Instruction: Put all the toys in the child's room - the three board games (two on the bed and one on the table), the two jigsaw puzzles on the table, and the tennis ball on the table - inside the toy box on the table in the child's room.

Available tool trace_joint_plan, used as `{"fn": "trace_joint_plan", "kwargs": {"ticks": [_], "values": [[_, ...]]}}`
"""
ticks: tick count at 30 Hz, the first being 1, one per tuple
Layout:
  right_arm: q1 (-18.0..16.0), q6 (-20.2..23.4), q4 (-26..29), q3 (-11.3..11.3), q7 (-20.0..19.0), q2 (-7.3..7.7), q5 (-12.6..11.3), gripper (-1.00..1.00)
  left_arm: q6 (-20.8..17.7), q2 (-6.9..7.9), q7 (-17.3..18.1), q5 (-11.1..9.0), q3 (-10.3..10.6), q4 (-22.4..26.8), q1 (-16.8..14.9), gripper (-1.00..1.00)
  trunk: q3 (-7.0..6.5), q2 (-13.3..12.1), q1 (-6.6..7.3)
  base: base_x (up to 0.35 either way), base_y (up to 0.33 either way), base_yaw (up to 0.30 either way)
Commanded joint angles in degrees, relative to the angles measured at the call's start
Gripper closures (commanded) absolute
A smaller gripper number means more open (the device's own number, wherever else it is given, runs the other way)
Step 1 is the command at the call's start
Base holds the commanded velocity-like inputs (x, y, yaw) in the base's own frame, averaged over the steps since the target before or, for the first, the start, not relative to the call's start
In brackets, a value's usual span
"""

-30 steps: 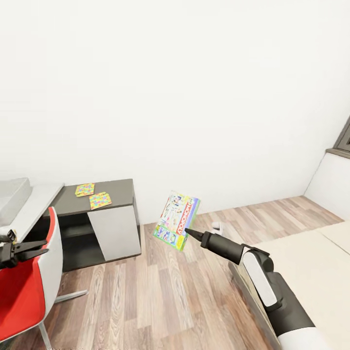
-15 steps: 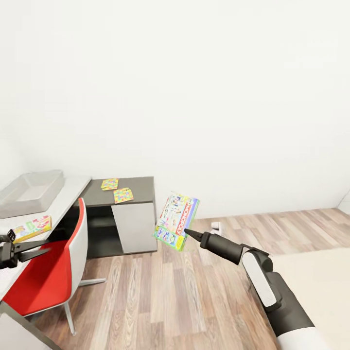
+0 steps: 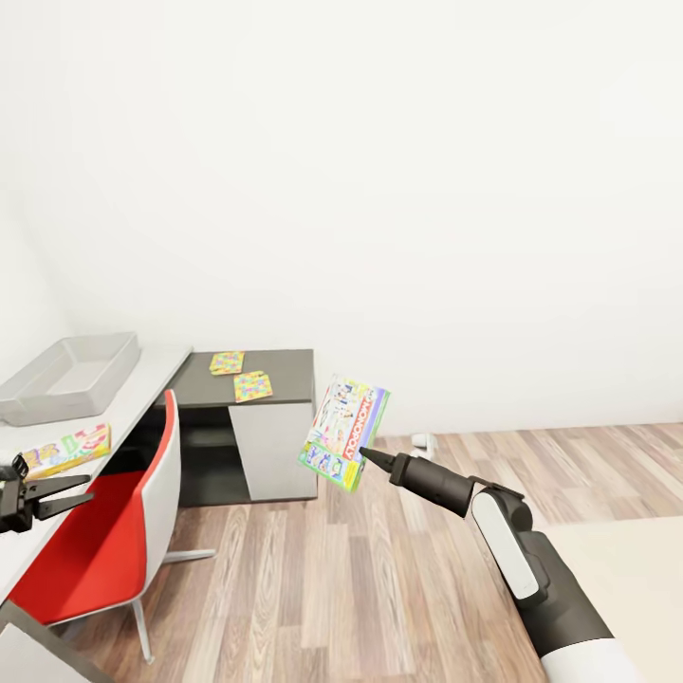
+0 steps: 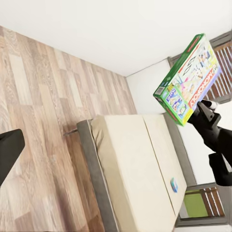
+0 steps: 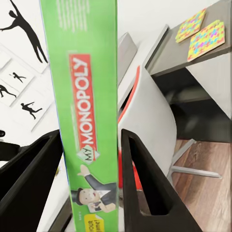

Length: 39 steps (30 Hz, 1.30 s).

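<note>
Right claw point(image 3: 364, 454) clamped on Monopoly box point(image 3: 344, 432) above floor, left claw point(image 3: 71, 493) apart near bench point(image 3: 156, 378), puzzles point(image 3: 239, 374) on its dark wing.

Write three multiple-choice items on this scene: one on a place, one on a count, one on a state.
1. Where do the multicoloured square jigsaw puzzle boards lie?
A. the dark grey desk wing
B. the wood floor
C. the red chair

2. How many puzzle boards lie there?
A. one
B. two
C. four

3. What state is the right gripper in?
A. open, holding nothing
B. shut on the green Monopoly box
C. resting on the bed

Answers: 1 A, both lie on the wing's top; 2 B, two boards side by side; 3 B, fingers flank the box, which hangs in mid-air.
</note>
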State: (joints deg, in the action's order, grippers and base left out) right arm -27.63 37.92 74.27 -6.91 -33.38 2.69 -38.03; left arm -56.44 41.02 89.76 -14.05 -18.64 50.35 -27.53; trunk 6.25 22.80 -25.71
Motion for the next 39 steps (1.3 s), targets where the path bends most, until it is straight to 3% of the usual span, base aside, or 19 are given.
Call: {"fn": "trace_joint_plan", "kwargs": {"ticks": [1,27,39], "values": [[-0.06,0.44,-0.03,0.0,0.06,0.03,-0.53,1.0,-0.61,0.02,0.24,-0.04,0.01,0.0,-0.02,-1.0,0.12,0.12,-0.07,0.319,0.0,0.002],[-0.06,0.19,0.92,-0.09,0.39,-0.12,-0.45,1.0,-0.52,0.02,0.24,-0.18,0.01,0.03,0.02,-1.0,0.16,0.12,-0.07,0.329,0.0,0.059],[-0.06,0.29,1.13,-0.35,3.27,-0.72,-0.45,1.0,-0.52,0.02,0.24,-0.18,0.01,0.04,0.02,-1.0,-0.33,0.12,-0.07,0.243,-0.066,0.231]]}}
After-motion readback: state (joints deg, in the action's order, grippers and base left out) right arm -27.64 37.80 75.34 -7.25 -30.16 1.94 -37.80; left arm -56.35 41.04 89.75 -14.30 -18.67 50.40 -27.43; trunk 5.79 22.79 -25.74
